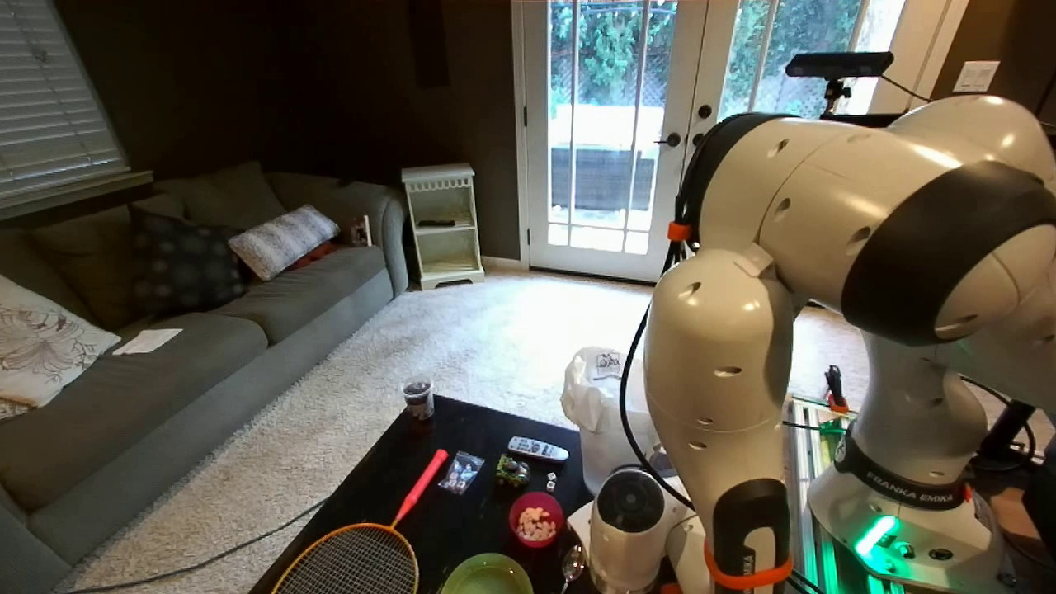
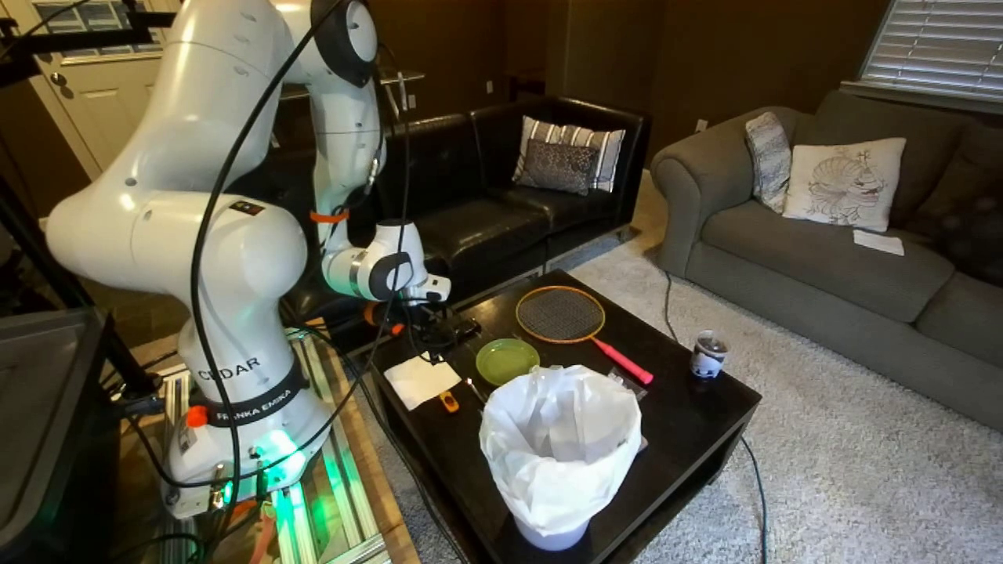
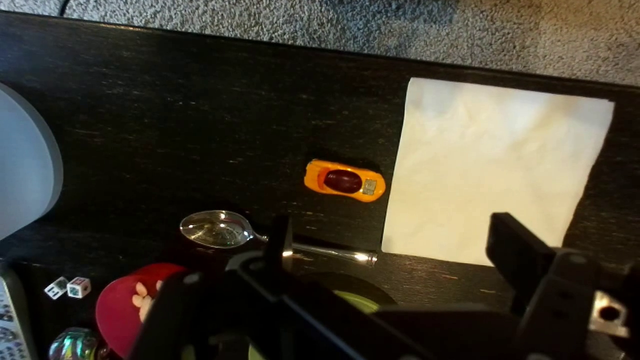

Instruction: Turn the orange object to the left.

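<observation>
The orange object is a small orange toy car with a dark red oval top [image 3: 345, 180], lying on the dark table in the middle of the wrist view. In an exterior view it is a small orange spot [image 2: 448, 401] beside the white paper. My gripper [image 3: 392, 237] is open, with its two dark fingers wide apart and nothing between them. In the wrist view the car appears above the fingertips, nearer the left finger, and apart from both. In an exterior view the gripper [image 2: 450, 341] hovers above the table near the paper. The car is out of view in the remaining exterior view.
White paper [image 3: 490, 175] lies just right of the car in the wrist view; a spoon [image 3: 217, 229] lies below it. A green plate [image 2: 508, 361], pink-red bowl [image 1: 536, 505], racket [image 2: 560, 313] and remote [image 1: 538, 449] are on the table. A white-lined bucket [image 2: 560, 486] stands at one side.
</observation>
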`<state>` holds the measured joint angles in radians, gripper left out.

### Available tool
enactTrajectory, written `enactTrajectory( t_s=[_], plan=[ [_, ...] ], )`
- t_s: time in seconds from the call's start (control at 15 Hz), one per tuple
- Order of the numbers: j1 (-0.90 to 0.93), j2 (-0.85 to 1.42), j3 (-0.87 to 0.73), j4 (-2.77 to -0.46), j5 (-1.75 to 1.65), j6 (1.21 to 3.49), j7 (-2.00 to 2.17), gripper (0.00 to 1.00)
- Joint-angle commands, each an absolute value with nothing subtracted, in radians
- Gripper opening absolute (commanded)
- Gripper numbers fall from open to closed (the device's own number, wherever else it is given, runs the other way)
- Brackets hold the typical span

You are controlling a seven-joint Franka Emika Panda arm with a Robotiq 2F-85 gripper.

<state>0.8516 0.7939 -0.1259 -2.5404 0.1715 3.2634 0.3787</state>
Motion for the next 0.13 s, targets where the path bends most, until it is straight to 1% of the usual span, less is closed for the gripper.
enactTrajectory(
  t_s=[0.0,0.07],
  plan=[
    [0.850,0.794,-0.118,-2.539,0.209,3.263,0.346,1.00],
    [0.850,0.794,-0.118,-2.539,0.209,3.263,0.346,1.00]
  ],
)
